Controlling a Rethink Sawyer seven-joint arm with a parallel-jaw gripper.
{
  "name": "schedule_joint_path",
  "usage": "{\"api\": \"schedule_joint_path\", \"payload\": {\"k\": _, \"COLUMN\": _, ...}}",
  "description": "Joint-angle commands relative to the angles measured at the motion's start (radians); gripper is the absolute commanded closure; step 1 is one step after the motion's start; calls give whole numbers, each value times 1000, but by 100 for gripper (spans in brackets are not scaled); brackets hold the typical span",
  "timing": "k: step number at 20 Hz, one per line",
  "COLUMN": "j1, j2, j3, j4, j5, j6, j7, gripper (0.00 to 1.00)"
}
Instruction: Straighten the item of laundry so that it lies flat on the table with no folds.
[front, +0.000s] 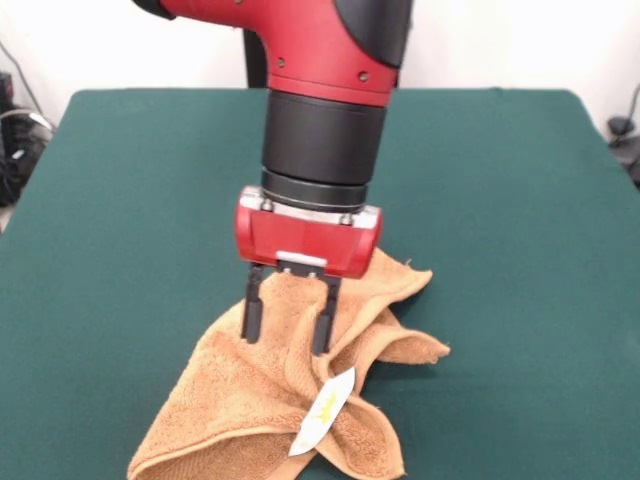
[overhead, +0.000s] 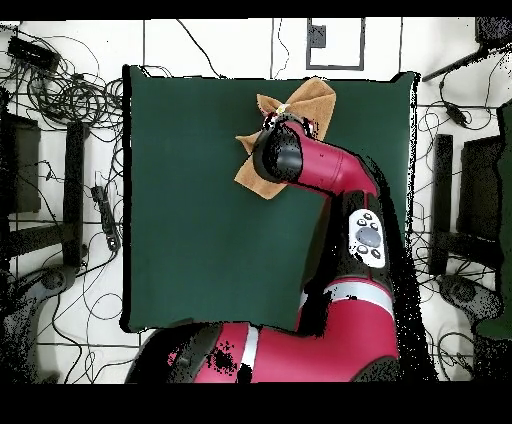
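- On the green table (front: 120, 200), toward the 6 o'clock edge in the front view, the orange-tan towel (front: 240, 400) lay crumpled, folded over itself in several flaps.
- One corner of the towel pointed toward 2 o'clock and another flap reached out toward 3 o'clock; its lower edge ran out of the picture at 6 o'clock.
- A white tag (front: 324, 412) with yellow print sat on the cloth near the 6 o'clock end, tilted.
- The red and black arm (front: 325, 120) came down at a slant over the towel.
- The gripper (front: 285, 318) stood released, its two dark fingers (front: 253, 305) spread apart with cloth showing between them and tips above the towel's surface, grasping nothing.
- In the overhead view, the towel (overhead: 300, 100) lay near the table's 12 o'clock edge, partly hidden under the arm's wrist.
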Motion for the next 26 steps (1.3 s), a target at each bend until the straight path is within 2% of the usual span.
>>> {"api": "schedule_joint_path", "payload": {"k": 1, "j1": -18, "j2": 90, "j3": 111, "j4": 45, "j5": -64, "j6": 58, "j7": 36, "gripper": 0}}
{"api": "schedule_joint_path", "payload": {"k": 7, "j1": -26, "j2": 130, "j3": 139, "j4": 14, "j5": -81, "j6": 28, "j7": 59, "gripper": 0}}
{"api": "schedule_joint_path", "payload": {"k": 15, "j1": 7, "j2": 190, "j3": 137, "j4": -32, "j5": -50, "j6": -25, "j7": 124, "gripper": 0}}
{"api": "schedule_joint_path", "payload": {"k": 26, "j1": 33, "j2": 200, "j3": 124, "j4": -26, "j5": -29, "j6": -46, "j7": 163, "gripper": 0}}
